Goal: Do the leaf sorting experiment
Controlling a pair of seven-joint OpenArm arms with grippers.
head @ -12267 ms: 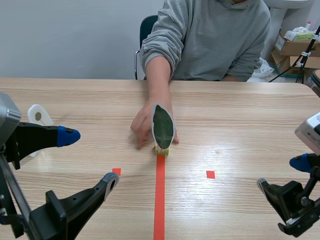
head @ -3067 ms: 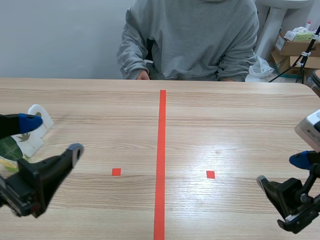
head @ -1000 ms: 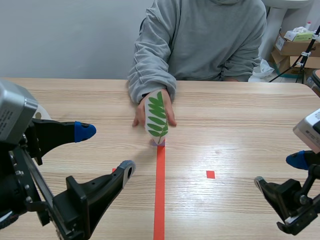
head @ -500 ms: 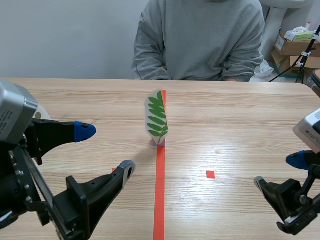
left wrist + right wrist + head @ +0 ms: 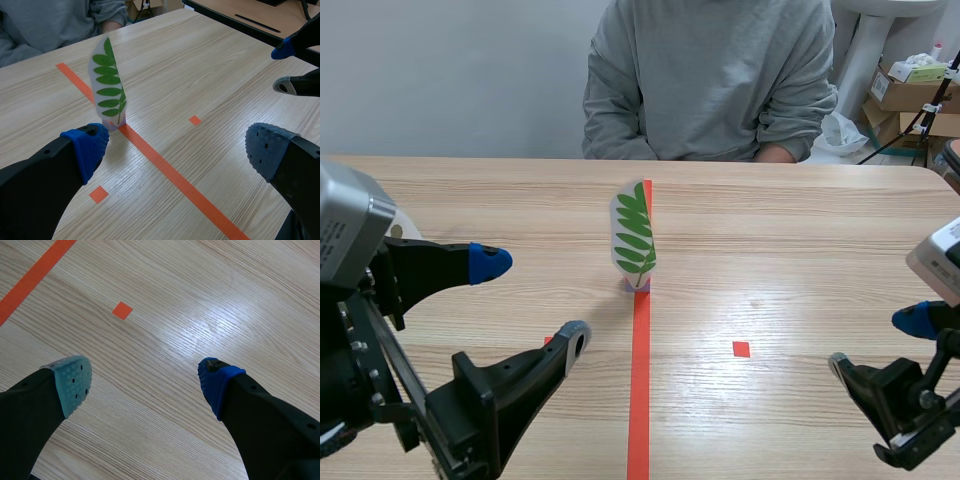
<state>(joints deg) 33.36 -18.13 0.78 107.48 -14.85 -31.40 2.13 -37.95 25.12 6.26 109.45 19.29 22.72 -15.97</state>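
Scene view, left to right: the left gripper (image 5: 530,301) hovers above the table (image 5: 800,230) at the 8 o'clock side of the frame. Its fingers are spread wide with nothing between them. The leaf card (image 5: 633,237), a white cut-out bearing a green compound leaf, stands upright near table centre on a small base (image 5: 636,286), which sits on the orange-red tape line (image 5: 639,400). The card lies at roughly 1 o'clock from the left gripper and well apart from it. The right gripper (image 5: 876,343) hovers at the 4 o'clock side, fingers likewise apart and empty, with the card at about 10 o'clock from it. A person (image 5: 710,80) sits at 12 o'clock across the table, hands clear of the card.

Hazards, as judged:
- The card looks light and top-heavy on a narrow base. A finger brushing it on approach is likely to tip it.
- Closing across the flat face with excess force may bend the card.
- A grip low on the base may slip.
- Both arms reaching at once risks collision over the tape line.
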